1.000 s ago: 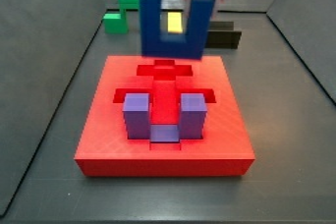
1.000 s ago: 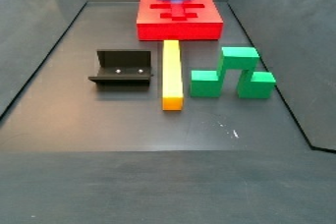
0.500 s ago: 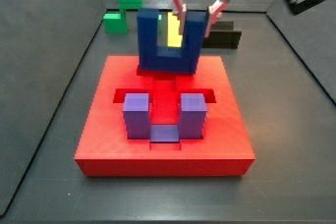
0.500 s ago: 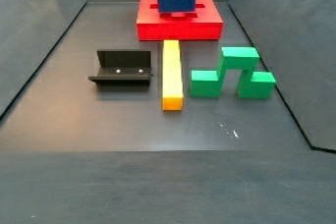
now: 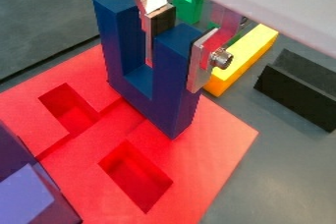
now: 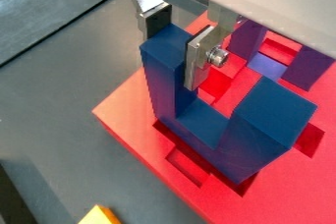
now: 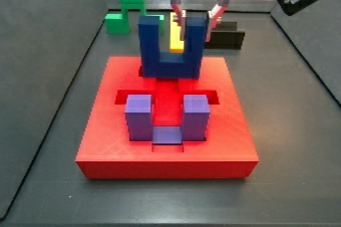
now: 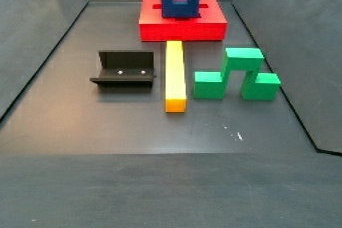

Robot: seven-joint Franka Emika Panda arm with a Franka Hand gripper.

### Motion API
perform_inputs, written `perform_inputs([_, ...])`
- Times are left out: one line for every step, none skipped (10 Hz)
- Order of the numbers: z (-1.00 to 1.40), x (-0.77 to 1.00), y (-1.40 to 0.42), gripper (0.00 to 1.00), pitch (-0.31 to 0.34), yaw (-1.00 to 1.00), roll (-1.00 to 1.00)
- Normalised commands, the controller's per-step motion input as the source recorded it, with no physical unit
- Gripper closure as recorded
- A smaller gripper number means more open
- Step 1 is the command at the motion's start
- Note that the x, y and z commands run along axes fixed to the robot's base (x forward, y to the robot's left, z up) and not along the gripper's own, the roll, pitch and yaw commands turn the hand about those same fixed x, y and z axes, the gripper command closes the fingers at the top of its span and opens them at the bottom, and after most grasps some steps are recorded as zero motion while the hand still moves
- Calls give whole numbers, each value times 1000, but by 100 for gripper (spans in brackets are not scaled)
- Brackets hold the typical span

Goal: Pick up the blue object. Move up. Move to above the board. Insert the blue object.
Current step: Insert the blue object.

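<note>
The blue object (image 7: 168, 50) is a dark blue U-shaped block held prongs-up over the far end of the red board (image 7: 226, 136), its base just above the slot in the board's top. It also shows in a side view (image 8: 179, 0) and in both wrist views (image 5: 138, 66) (image 6: 230, 120). My gripper (image 7: 196, 17) is shut on one prong, with a silver finger on each side of it (image 5: 180, 41) (image 6: 178, 43). A lighter purple U-shaped block (image 7: 167, 117) sits in the board's near end.
A yellow bar (image 8: 174, 74) lies on the floor behind the board (image 8: 183, 30). A green stepped block (image 8: 235, 75) lies beside the bar, and the dark fixture (image 8: 127, 72) stands on its other side. Grey bin walls ring the floor.
The gripper has come down with the blue object, from hovering above the board's far end to the block's base held just above the slot.
</note>
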Motion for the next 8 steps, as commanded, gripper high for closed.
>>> perform_inputs([0,-280,180,100,-131,0,-97])
perform_inputs([0,-194,151,100,-124,0,-86])
perform_inputs([-86,-83,66,100,-131,20,-11])
perform_inputs([-143,-49,3,100,-84,20,0])
perform_inputs([-209,0,0,100,0,0,117])
perform_inputs([-349,60,-34,100,101,0,253])
perform_inputs([-440,103,0,100,199,0,319])
perform_inputs([-431,60,0,100,156,0,227])
